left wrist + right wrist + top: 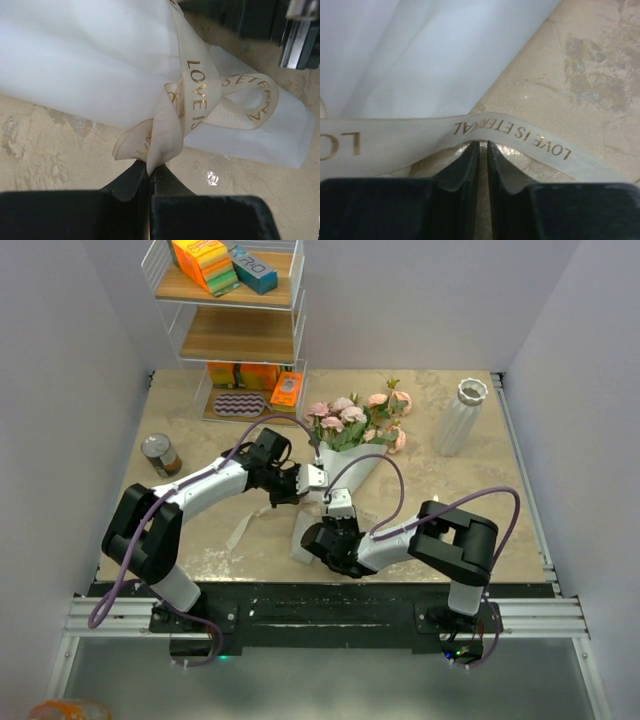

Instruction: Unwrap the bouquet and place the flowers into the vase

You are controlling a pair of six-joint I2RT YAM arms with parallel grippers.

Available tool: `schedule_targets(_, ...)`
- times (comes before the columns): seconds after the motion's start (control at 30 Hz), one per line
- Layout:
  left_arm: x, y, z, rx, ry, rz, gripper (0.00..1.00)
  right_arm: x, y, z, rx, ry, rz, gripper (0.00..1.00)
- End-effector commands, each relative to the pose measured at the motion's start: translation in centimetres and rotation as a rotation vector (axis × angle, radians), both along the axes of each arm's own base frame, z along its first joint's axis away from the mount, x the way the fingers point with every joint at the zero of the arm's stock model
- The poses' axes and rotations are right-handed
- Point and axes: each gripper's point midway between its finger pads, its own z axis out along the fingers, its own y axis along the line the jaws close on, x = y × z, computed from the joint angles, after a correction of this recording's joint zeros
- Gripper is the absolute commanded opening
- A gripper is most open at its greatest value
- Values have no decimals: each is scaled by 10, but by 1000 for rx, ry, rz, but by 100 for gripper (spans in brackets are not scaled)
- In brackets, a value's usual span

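The tabletop (480, 510) carries the bouquet (350, 435) at centre frame, wrapped in paper, roses toward the top edge. The vase (462, 418) stands upright at upper right, well apart. The left pincer (149, 172) is clamped on the ribbon (200, 95) beside its knot. The right pincer (483, 147) is narrowly parted, with ribbon draped across its tips.

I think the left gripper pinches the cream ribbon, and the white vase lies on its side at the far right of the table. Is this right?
Not fully: the vase stands upright, as the top external view shows. The rest holds: the left gripper pinches the cream ribbon.
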Motion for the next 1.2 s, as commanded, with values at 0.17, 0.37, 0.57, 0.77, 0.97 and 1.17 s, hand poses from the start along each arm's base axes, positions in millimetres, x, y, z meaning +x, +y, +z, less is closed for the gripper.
schedule_targets(0.17, 3, 3, 10, 4, 3, 4, 0, -15, -40, 18, 66, -15, -110, 0)
schedule_targets(0.37, 7, 13, 24, -10, -18, 37, 0, -19, -50, 52, 165, -53, -106, 0)
schedule_targets(0.57, 6, 15, 24, -9, -9, 40, 0, -27, -23, 41, 205, 0, 149, 27)
schedule_targets(0.77, 5, 15, 19, -11, -9, 31, 0, -28, -2, 32, 222, -12, 298, 64)
schedule_targets(0.97, 4, 18, 11, -3, 1, 28, 0, -13, 24, 42, 290, 8, 444, 70)
schedule_targets(1.17, 2, 18, 13, -19, -3, 22, 0, 3, 33, 44, 221, -3, 532, 71)
